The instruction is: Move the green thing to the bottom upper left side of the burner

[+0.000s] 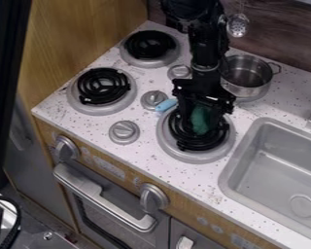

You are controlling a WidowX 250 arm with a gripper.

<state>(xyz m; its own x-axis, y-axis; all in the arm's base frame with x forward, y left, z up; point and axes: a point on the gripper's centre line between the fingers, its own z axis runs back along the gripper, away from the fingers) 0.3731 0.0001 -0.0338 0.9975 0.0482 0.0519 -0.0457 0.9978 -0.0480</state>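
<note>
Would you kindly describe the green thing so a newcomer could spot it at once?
On the white speckled counter, find the burner nearest the sink. At the black claw, seen against that burner's coil, is the green thing, dark-toned. Its colour sets it apart from the light blue piece at the burner's edge.

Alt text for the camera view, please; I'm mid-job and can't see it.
Black gripper hanging over the front burner nearest the sink, with a green object between its fingers, over the black coil; what the object is can't be made out. A light-blue piece lies at the burner's upper left, by a knob; a metal pot stands behind.
</note>
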